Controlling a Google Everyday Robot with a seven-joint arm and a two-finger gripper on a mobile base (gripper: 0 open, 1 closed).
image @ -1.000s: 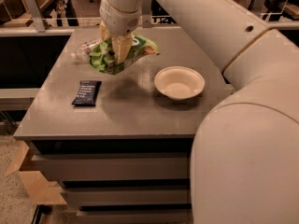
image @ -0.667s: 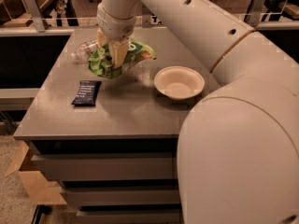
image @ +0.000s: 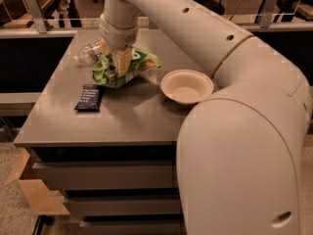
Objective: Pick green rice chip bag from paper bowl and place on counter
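The green rice chip bag (image: 143, 62) sits in the upper middle of the frame, left of the paper bowl (image: 188, 87) and well clear of it, so the lifting-out part of the task looks done; the bowl shows nothing inside. The bag is crumpled and pinched through its middle, its lower edge at or just above the desk (image: 132, 119); whether it is actually touching the grey top cannot be told from this angle. The gripper (image: 119, 71) comes straight down from the arm's wrist into the bag, and its pale fingers (image: 123, 61) are starting to open on the wrapper, releasing it. What seems to be left is the last bit: setting the bag fully onto the desk, finishing letting go and pulling the arm away. Just behind the bag, towards the upper left, lies a clear plastic bottle (image: 87, 53), close enough that the bag could nudge it on release. Further down and left a dark blue snack bar wrapper (image: 89, 97) lies flat, apart from both bag and bowl.
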